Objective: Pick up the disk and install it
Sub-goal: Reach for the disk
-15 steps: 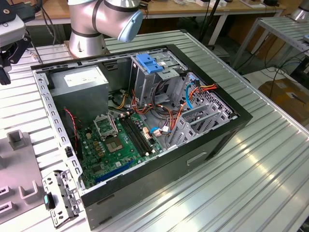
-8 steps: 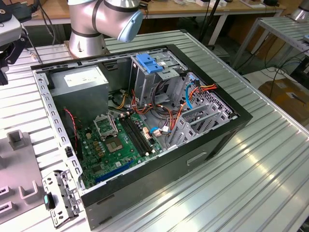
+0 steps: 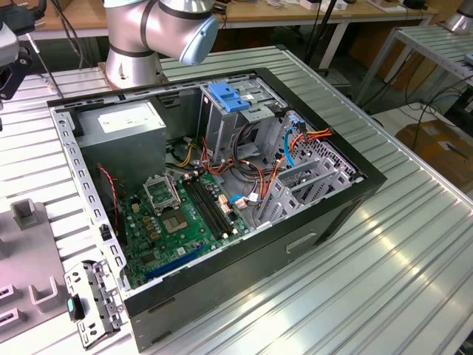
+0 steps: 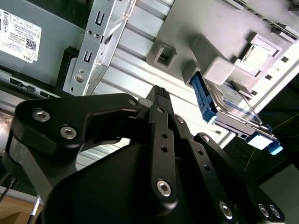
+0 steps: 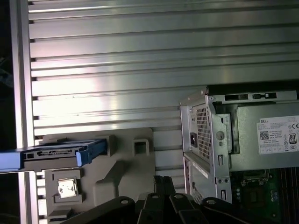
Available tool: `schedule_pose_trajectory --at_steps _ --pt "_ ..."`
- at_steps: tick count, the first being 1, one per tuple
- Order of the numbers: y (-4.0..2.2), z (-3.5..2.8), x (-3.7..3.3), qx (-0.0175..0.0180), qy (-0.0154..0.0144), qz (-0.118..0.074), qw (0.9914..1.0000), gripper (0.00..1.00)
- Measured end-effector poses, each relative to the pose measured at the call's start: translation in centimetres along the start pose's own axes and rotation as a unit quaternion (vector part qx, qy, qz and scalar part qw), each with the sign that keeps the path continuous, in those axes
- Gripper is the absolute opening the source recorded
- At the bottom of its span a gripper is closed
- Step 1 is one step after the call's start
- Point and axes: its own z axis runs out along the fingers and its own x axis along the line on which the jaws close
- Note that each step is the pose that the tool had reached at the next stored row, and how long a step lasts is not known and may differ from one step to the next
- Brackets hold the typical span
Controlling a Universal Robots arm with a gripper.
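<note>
- We see a ribbed aluminium counter [image 3: 384,244] across the foreground, bright light glancing off its slats.
- Behind it stand wood-topped benches [image 3: 295,13] on pale legs.
- At the exterior view's right, a second slatted table [image 3: 436,44] stands above cables [image 3: 425,111] and a cardboard box [image 3: 443,151].
</note>
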Motion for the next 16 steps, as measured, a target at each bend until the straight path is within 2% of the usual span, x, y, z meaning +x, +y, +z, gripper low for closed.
schedule_pose_trajectory --at_steps 9,16 --pt "-0.12 -0.04 1.85 0.0000 0.0000 0.000 1.00000 0.11" --pt "-0.19 -0.05 2.85 0.0000 0.0000 0.000 1.00000 0.11"
